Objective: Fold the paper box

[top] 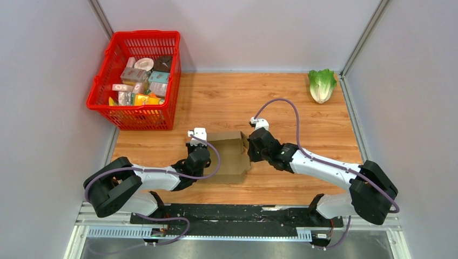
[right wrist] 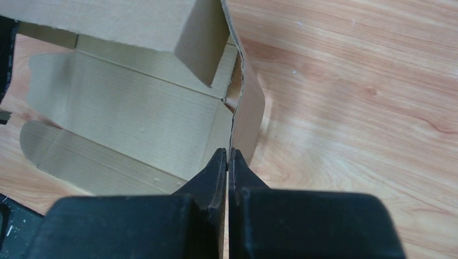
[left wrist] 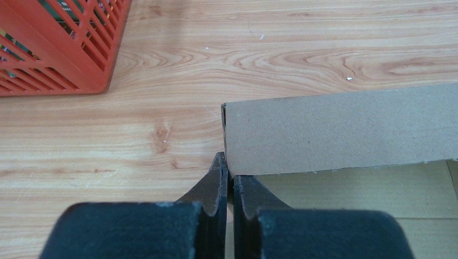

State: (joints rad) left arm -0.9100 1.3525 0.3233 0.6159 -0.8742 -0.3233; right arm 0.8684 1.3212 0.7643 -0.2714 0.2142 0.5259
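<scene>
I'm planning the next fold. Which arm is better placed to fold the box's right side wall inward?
Right. The right gripper is shut on the upright right side wall of the paper box; the left gripper pinches the opposite left edge, probably steadying it.

Left wrist view: the red basket (left wrist: 54, 48) is cut off at the top-left corner. The paper box (left wrist: 335, 129) runs off the right edge, and the left gripper (left wrist: 228, 181), clamped on cardboard, hides the strip it holds. Right wrist view: the box passes the top and left edges, and the right gripper (right wrist: 227, 162) is blurred near the lens. From above, both sets of fingertips are hidden under the grippers' own bodies, and the basket's packages (top: 141, 81) are too small to read.
</scene>
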